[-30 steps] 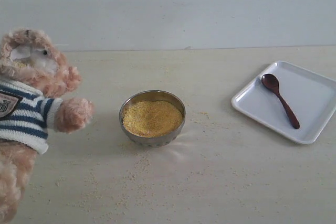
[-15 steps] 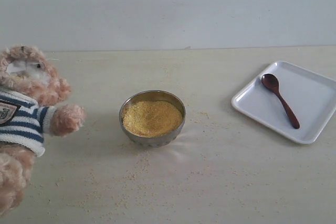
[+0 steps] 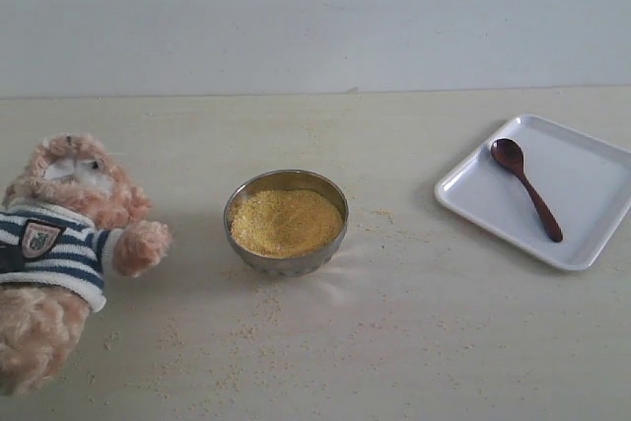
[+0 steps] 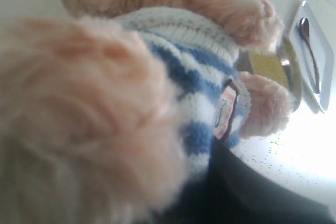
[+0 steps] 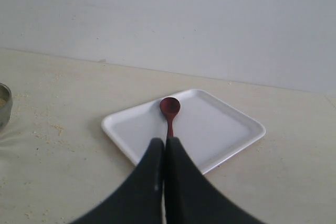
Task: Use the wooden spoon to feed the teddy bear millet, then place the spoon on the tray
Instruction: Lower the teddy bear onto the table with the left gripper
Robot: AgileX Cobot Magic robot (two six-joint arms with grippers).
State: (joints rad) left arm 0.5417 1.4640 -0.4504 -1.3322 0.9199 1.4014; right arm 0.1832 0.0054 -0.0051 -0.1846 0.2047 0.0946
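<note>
The teddy bear (image 3: 59,244) leans tilted at the table's left edge, striped shirt and crest badge showing. It fills the left wrist view, where my left gripper (image 4: 199,182) is pressed into its plush body (image 4: 173,77); only one black finger (image 4: 252,187) shows. Only my left gripper appears in the exterior view. Millet (image 3: 285,221) fills the steel bowl (image 3: 286,255) at mid-table. The wooden spoon (image 3: 525,187) lies on the white tray (image 3: 592,179) at the right. My right gripper (image 5: 164,142) is shut and empty, short of the spoon (image 5: 170,109) on the tray (image 5: 220,124).
Loose millet grains (image 3: 266,313) are scattered on the pale table around and in front of the bowl. A plain light wall runs along the table's far edge. The bowl's rim (image 5: 4,103) shows at the edge of the right wrist view.
The teddy bear has come down and shifted slightly right, from hanging high at the left edge to low near the table. Bowl, spoon and tray have not moved.
</note>
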